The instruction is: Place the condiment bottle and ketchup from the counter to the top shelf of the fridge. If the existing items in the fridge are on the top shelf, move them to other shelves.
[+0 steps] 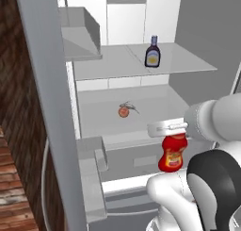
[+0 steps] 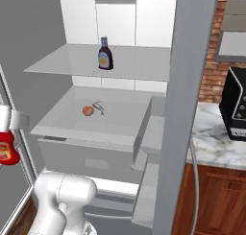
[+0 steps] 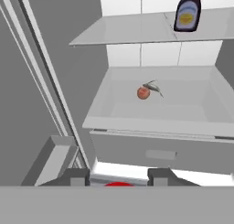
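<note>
The fridge stands open. The condiment bottle, dark with a yellow label, stands upright on the top shelf. On the shelf below lie a small red-orange fruit and a thin grey sprig. My gripper is shut on the top of the red ketchup. The ketchup hangs upright in front of the drawer, below and nearer than the top shelf.
Grey door bins jut from the open door beside the shelves. A grey drawer sits under the lower shelf. On the right, the marble counter carries a dark appliance. Brick wall lies left.
</note>
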